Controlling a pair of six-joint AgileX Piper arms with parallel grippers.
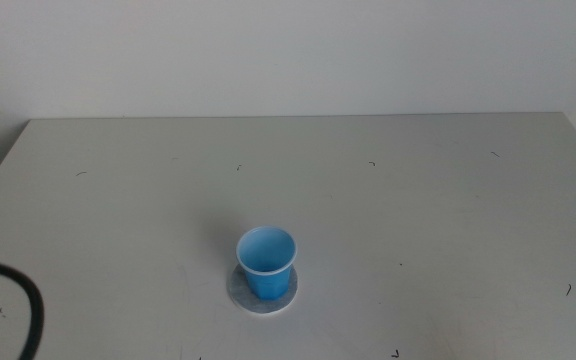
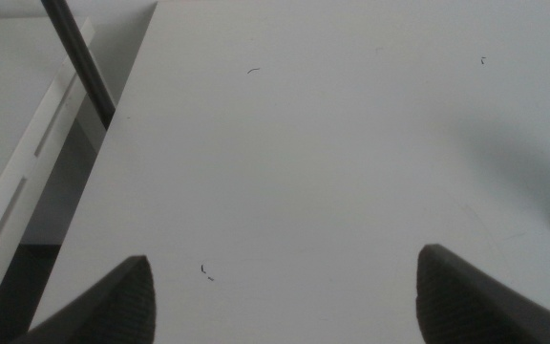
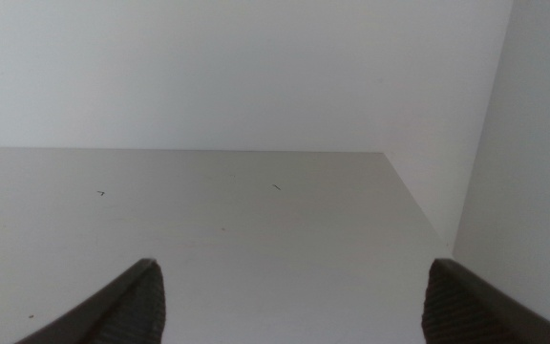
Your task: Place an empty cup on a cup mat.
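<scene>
The blue disposable cup (image 1: 266, 262) stands upright on the round grey cup mat (image 1: 239, 291), a little forward of the middle of the pale tabletop (image 1: 418, 200). Its base sits inside the mat's pale edge, though the cup looks slightly toward the far side of the disc rather than dead centre. The inside shows only lighter blue, so it appears empty.

Only a bit of the left arm reaches into the middle view, at the left edge; a dark cable (image 1: 30, 300) loops at the lower left corner. The left pincer (image 2: 285, 287) has its two dark jaws spread wide with nothing between them, hovering over bare tabletop near the table's edge; a sliver of pale blue-grey at the border of that wrist view may be the mat, but too little shows to be sure. The right pincer (image 3: 294, 291) is likewise wide open and empty, looking across bare tabletop toward the wall (image 3: 237, 67), well apart from the cup.

Judged from this, the placing step is done and both arms are clear of the cup, though the left one is still moving. The next move calls for little: keep the pincers away so the light cup is not nudged off the mat.
</scene>
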